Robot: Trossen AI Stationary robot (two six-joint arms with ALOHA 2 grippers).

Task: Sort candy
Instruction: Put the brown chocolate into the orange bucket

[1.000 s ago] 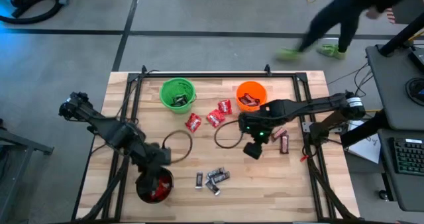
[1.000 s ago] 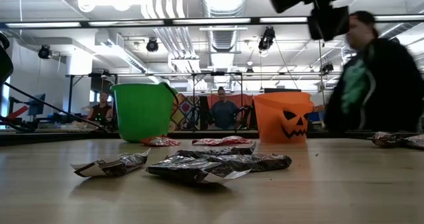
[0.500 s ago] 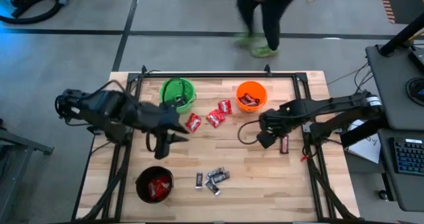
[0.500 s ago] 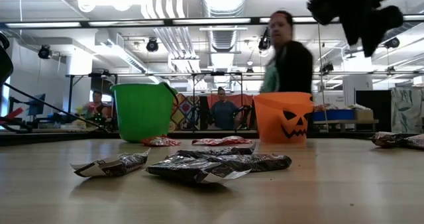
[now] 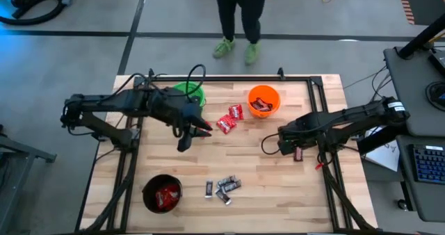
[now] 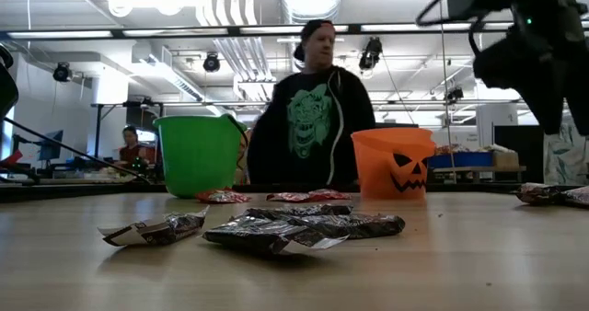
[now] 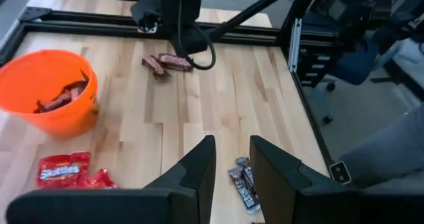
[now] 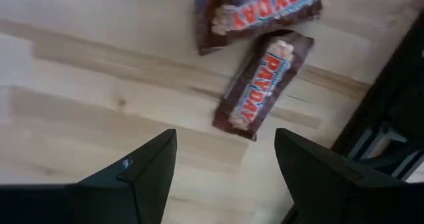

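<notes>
Three round plastic buckets stand on the pale wooden table [image 5: 229, 165] in the high view: a green bucket [image 5: 188, 94], an orange bucket [image 5: 263, 101] with brown bars inside, and a black bucket [image 5: 162, 195] with red sweets inside. Bright red squarish packets [image 5: 228, 119] lie between the green and orange buckets, and small black-silver bars [image 5: 222, 188] lie beside the black bucket. The left gripper [image 5: 186, 140] hangs near the green bucket; the right gripper [image 5: 288, 148] is below the orange bucket, by the dark brown-red bars [image 5: 299, 152]. In the low view, a person in a black hooded top [image 6: 311, 118] stands behind the table, between the green and orange buckets. In the left wrist view, the left fingers [image 7: 199, 168] stand a little apart, holding nothing. In the right wrist view, the right fingers [image 8: 142, 168] stand wide apart above the two brown-red bars.
</notes>
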